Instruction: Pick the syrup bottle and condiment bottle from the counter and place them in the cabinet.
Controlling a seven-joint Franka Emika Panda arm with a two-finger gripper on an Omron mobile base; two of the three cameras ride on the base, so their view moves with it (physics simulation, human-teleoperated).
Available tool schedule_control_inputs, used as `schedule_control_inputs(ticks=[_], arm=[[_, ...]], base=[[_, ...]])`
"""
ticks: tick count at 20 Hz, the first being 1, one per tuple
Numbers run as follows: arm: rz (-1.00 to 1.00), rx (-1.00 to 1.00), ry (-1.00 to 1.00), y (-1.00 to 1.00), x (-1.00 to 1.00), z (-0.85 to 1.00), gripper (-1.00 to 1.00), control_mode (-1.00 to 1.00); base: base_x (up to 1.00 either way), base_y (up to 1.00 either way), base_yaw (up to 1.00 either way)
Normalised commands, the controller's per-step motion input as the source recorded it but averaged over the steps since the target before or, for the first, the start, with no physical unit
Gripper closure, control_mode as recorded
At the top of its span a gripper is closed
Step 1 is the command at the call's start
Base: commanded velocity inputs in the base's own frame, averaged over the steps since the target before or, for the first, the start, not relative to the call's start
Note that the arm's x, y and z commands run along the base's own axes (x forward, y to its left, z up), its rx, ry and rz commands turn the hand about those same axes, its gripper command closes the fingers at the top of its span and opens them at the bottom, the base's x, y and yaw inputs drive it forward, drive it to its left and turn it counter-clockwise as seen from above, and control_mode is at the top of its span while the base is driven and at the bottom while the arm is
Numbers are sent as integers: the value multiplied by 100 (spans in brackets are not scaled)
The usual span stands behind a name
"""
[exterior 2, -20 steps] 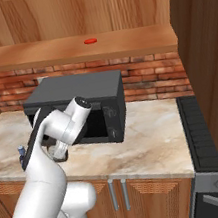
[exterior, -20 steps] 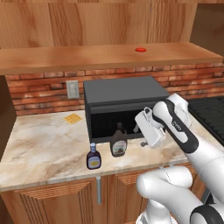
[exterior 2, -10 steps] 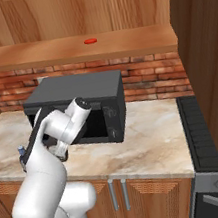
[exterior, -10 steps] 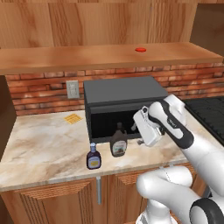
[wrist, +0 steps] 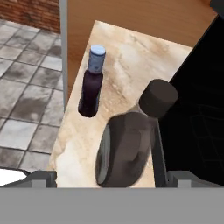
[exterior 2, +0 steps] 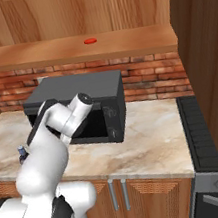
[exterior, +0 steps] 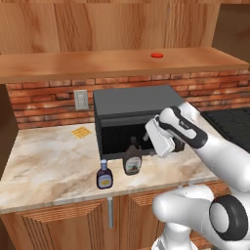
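Gripper (wrist: pixel 100 177) hovers just beside the syrup bottle (wrist: pixel 124 148), fingers spread wide, nothing held. Bottle stands upright on the marble counter (exterior: pixel 49 161), just before the open black microwave (exterior: pixel 132 105). Condiment bottle (exterior: pixel 104 175) stands near it, closer to the counter edge. Cabinet shelf (exterior: pixel 97 63) above, bare but for a red disc (exterior: pixel 156 55). Risk: an off-centre approach could clip the black cap and tip the bottle toward its neighbour.

In the right base view, the arm is hiding all but the blue cap and part of the dark body of the condiment bottle (exterior 2: pixel 20 149). In the hand view, the syrup bottle (wrist: pixel 127 146) is losing its base at 6 o'clock.
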Motion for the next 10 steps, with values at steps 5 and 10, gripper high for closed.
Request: schedule_control_inputs(ticks=[5,10], arm=[[2,0,0,4,28,-7,-100,-100],[2,1,0,15,22,-12,-100,-100]], base=[[0,0,0],[0,0,0]])
